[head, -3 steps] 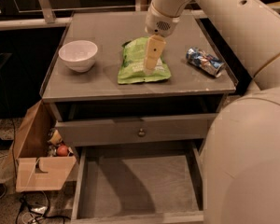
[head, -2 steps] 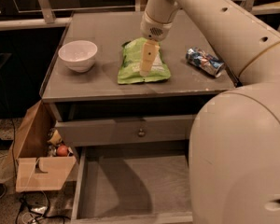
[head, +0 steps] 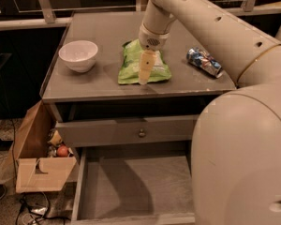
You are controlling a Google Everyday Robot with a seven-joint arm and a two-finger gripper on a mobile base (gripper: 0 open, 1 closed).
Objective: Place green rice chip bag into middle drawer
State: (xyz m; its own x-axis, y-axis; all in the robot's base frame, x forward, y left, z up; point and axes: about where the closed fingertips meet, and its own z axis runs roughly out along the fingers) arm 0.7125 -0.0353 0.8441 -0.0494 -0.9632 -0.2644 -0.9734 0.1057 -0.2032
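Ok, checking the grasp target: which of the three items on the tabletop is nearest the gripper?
The green rice chip bag: the gripper hangs over its front edge. The white bowl and the blue-silver can lie off to either side.

My one camera looks steeply down from high and close, facing the grey square table's (head: 96,86) front edge; my gripper (head: 144,73) hangs over its middle.
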